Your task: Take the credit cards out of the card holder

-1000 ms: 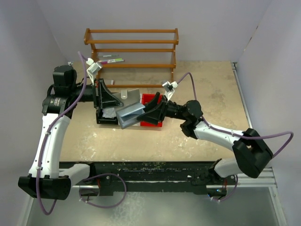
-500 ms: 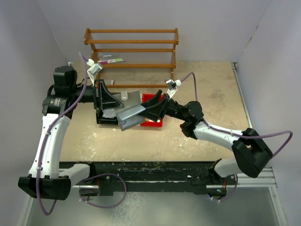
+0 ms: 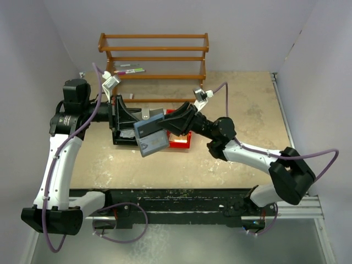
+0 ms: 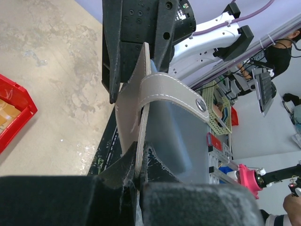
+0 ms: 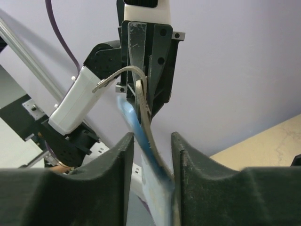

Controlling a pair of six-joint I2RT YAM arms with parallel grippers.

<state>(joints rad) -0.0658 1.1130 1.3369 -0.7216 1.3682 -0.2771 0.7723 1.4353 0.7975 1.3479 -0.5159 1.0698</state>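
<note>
While left pincer [image 4: 139, 173] clamps the card holder [image 3: 151, 140] above the worktop [image 3: 247, 110], right pincer [image 5: 151, 140] sits half-open. It straddles one panel.

High rear overhead view; two close wrist views, opposite sides of the shared card holder [image 3: 152, 141].

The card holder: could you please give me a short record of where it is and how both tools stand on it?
card holder: unfolded, held up above the table, between the two tools
left tool: shut on the edge of one panel
right tool: open, straddling the opposite edge
strap: unfastened, curving over the panel
</note>
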